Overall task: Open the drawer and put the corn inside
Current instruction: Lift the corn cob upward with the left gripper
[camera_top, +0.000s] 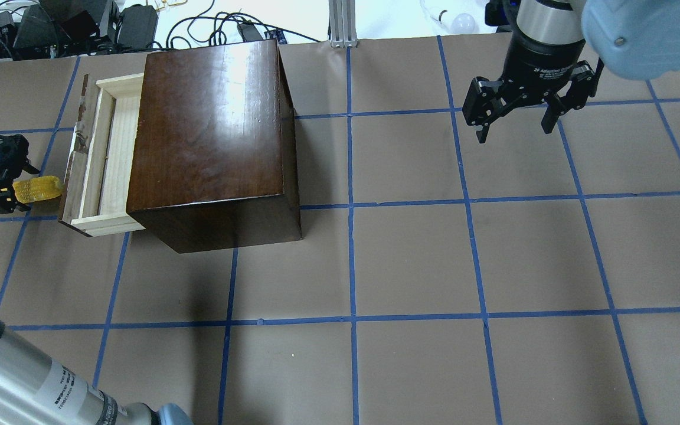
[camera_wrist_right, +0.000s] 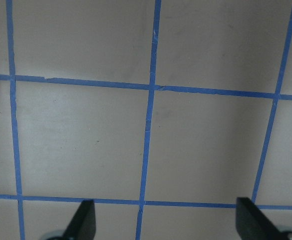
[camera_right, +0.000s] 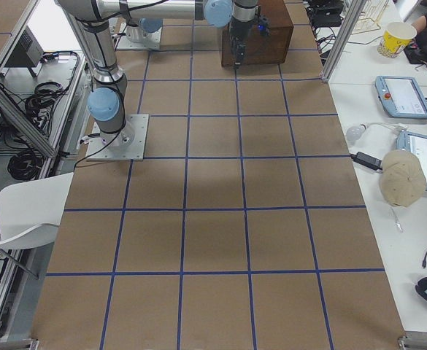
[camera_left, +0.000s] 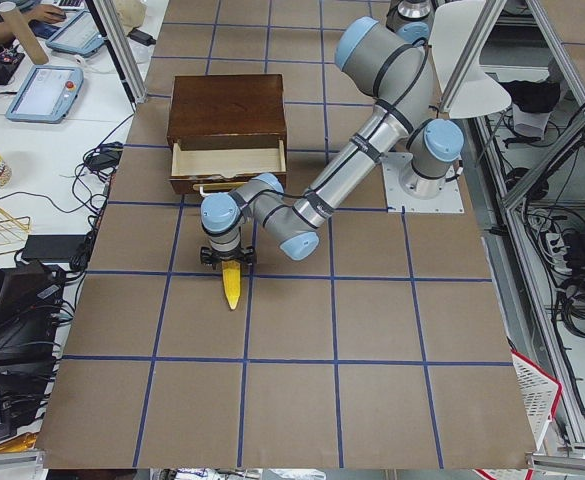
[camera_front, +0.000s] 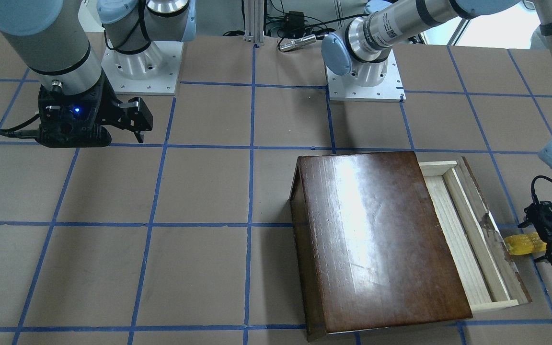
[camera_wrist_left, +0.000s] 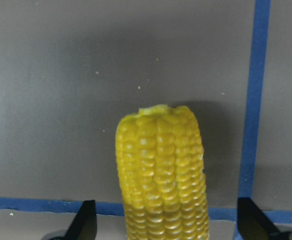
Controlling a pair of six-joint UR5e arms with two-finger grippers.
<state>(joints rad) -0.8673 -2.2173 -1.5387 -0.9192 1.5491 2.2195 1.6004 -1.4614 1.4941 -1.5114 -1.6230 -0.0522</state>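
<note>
The corn is seen lying on the table, out beyond the front panel of the drawer and near it — outside the tray, not in it. A blue tape line is crossed by the cob. The cob is straddled by the left gripper, which is pointed down at it. The fingertips are spread wide, a strip of bare table can be seen between each one and the kernels, and nothing is gripped. The drawer is pulled partway out of the cabinet, so that its pale wooden floor is exposed. The right gripper is held above the table, well apart from the cabinet — its fingers are likewise spread wide, and nothing is held between them.
</note>
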